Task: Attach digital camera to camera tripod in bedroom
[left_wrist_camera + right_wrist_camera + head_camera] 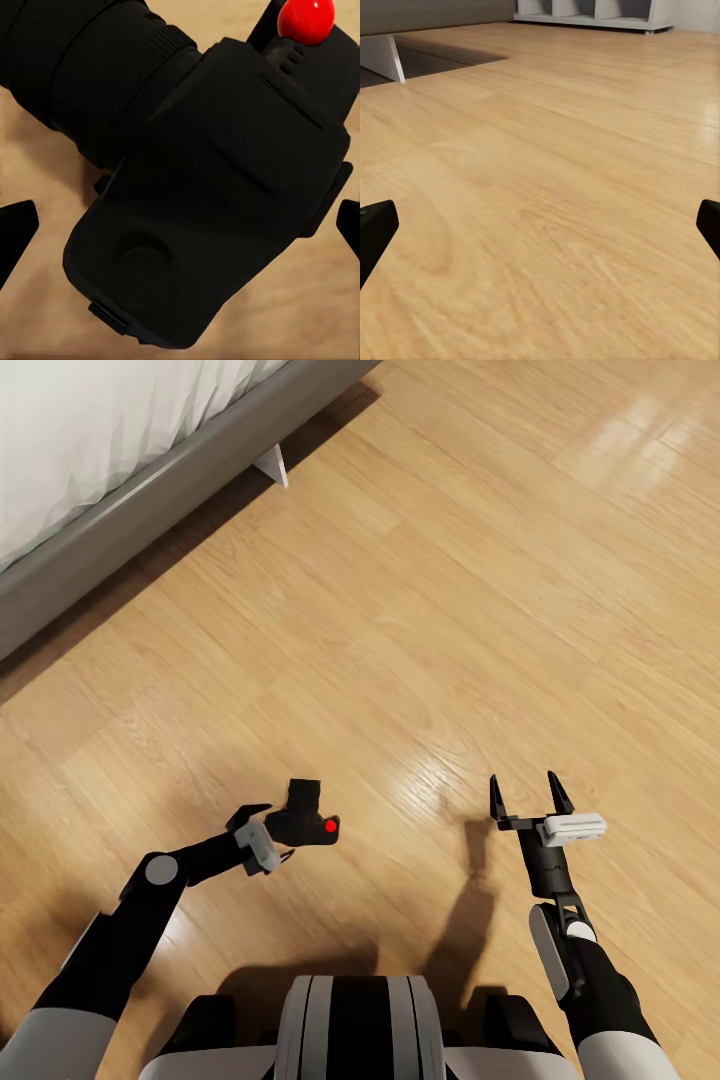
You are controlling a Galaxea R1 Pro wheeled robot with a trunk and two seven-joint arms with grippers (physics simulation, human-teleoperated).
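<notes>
The digital camera (305,818) is held above the wood plank floor (430,590), pinched in the left claw (283,840) just ahead of the robot's base (360,1025). Its round red button (331,826) faces up and sits at the end away from the arm. In the left wrist view the camera body (210,202) lies between the two dark fingertips (16,229); contact at the pads is hidden, so the grip is probably firm but cannot be confirmed.

The right claw (531,796) hangs over bare floor, well apart from the camera, with its fingers (558,792) spread and nothing between them.

Further out, the grey-framed bed (130,500) with a white mattress runs along the far left. A white shelf unit (592,13) stands at the far edge of the floor.
</notes>
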